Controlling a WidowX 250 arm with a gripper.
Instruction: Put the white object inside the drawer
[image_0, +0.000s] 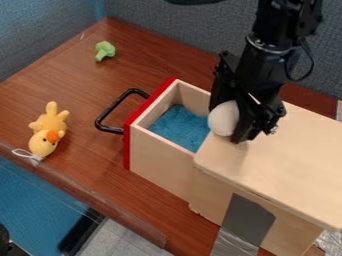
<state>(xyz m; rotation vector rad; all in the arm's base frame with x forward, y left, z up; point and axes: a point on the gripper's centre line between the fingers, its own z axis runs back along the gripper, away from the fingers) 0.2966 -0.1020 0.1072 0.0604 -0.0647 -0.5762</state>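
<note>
- Camera view, the grasp: your black two-finger gripper (230, 121) is closed around the white egg-shaped object (223, 118), at the 3 o'clock side of the open drawer's red front panel (148, 108).
- Same view, the target: the drawer's blue lining (178, 127) lies toward 8 o'clock from the held object; the wooden cabinet top (280, 155) extends toward 4 o'clock.
- Step in hand, as judged: bring the object over the lining. Shift toward 8 o'clock until object and both fingers should clear the cabinet top's edge, then lower straight down between the side walls.
- Release: open only once the object is near the lining, gently, since its rounded form may roll.
- Caution: spreading fingers could catch a wall; lift vertically, avoiding the black handle (110, 107) toward 9 o'clock.
</note>
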